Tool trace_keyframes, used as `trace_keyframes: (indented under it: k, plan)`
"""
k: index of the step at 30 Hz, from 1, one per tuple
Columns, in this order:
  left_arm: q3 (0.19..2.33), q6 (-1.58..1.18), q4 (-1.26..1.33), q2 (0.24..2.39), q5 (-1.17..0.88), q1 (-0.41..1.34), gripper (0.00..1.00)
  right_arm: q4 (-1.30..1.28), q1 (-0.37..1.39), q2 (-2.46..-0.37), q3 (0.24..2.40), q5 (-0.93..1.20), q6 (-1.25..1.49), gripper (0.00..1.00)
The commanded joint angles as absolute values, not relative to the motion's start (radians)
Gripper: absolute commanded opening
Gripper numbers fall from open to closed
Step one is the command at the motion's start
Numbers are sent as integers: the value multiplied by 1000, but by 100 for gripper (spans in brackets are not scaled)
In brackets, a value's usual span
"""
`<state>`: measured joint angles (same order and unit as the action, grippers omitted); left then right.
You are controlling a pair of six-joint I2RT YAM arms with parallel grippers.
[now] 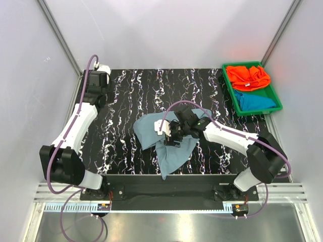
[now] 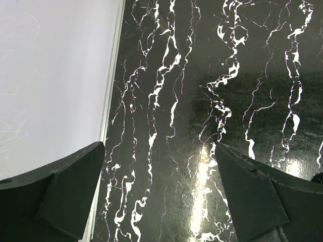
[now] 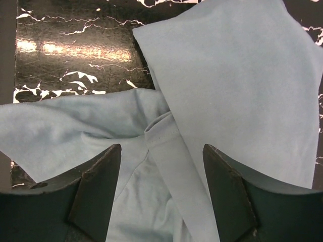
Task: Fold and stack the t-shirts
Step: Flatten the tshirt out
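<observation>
Above the middle of the worktop (image 1: 126,101), the right tool (image 3: 160,151) hangs with its jaws apart, gripping nothing, over the grey-blue t-shirt (image 3: 242,75). This shirt lies crumpled and partly folded on the black surface with white veins. The left tool (image 2: 159,148) stands wide over bare worktop in the far left corner, just beside a white wall (image 2: 50,75). White walls close the room on three sides. Only the top view shows the green tray (image 1: 231,93) at the far right, with the orange t-shirt (image 1: 247,76) and the teal t-shirt (image 1: 256,102) inside it. I count three t-shirts, one tray and two arms.
</observation>
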<state>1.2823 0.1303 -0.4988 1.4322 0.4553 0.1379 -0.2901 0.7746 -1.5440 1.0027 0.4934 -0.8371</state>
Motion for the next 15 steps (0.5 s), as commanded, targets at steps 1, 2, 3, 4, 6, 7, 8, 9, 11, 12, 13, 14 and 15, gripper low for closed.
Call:
trace_keyframes:
  k: [1, 2, 3, 4, 6, 7, 8, 9, 11, 12, 13, 14, 15]
  plan:
    - [1318, 126, -459, 1439, 445, 135, 98, -305, 784, -1551, 1031, 472, -770, 74]
    - [1318, 124, -460, 1433, 445, 135, 98, -311, 785, -1549, 1031, 474, -769, 75]
    - [1316, 124, -463, 1430, 443, 135, 98, -331, 787, -1551, 1035, 482, -769, 76]
    - [1313, 120, -465, 1425, 443, 135, 98, -339, 788, -1552, 1035, 483, -767, 78]
    - [1307, 117, -468, 1416, 439, 135, 98, -356, 790, -1552, 1037, 488, -764, 81]
    - [1305, 114, -469, 1411, 437, 135, 98, -363, 792, -1554, 1037, 491, -764, 85]
    - [1301, 112, -469, 1408, 437, 135, 98, -367, 790, -1555, 1035, 495, -761, 86]
    - [1298, 112, -469, 1407, 437, 135, 98, -368, 792, -1557, 1034, 499, -756, 87]
    - [1290, 110, -471, 1405, 437, 135, 98, -367, 795, -1560, 1029, 503, -747, 89]
    - [1287, 110, -471, 1404, 437, 135, 98, -358, 799, -1562, 1019, 502, -739, 89]
    - [1285, 106, -471, 1402, 436, 135, 98, -350, 801, -1562, 1014, 500, -738, 89]
    - [1285, 104, -471, 1402, 434, 135, 98, -344, 805, -1562, 1005, 497, -735, 89]
    - [1289, 101, -475, 1402, 433, 135, 98, -338, 808, -1562, 1002, 495, -732, 89]
